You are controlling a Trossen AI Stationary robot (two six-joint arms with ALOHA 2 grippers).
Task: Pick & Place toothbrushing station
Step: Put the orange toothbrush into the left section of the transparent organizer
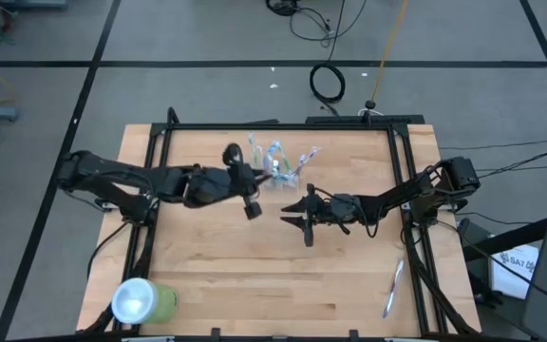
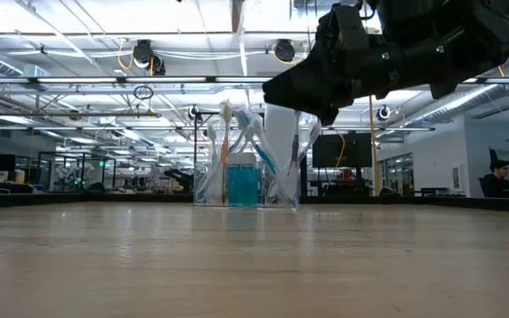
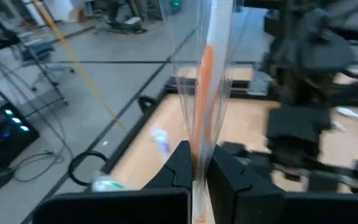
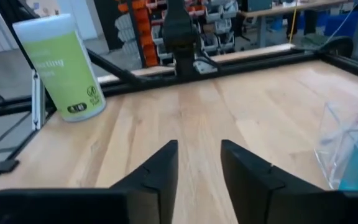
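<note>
The clear toothbrushing station [image 1: 280,169] stands on its base at the table's far middle, with several toothbrushes and a teal bottle in it; it also shows in the low view [image 2: 241,181] and the right wrist view [image 4: 347,149]. My left gripper [image 3: 199,155] reaches in from the left beside the station [image 1: 262,179], shut on a toothbrush in a clear wrapper [image 3: 207,74]. My right gripper [image 4: 199,155] hangs open over bare wood just near of the station [image 1: 297,214], with nothing between its fingers. My left gripper pinches the clear-wrapped toothbrush between its two fingers near one end [image 3: 199,171]. The fingers lie across it. The toothbrush stands up past the fingers, orange and white showing through the wrapper. Whether its other end rests on anything is outside the frame.
A light-green cup with a whitish top [image 1: 142,300] stands upright at the near left corner, also in the right wrist view [image 4: 58,65]. A loose toothbrush [image 1: 392,290] lies by the near right edge. The black frame [image 1: 283,124] rims the table. Bare wood lies between the cup and the arms.
</note>
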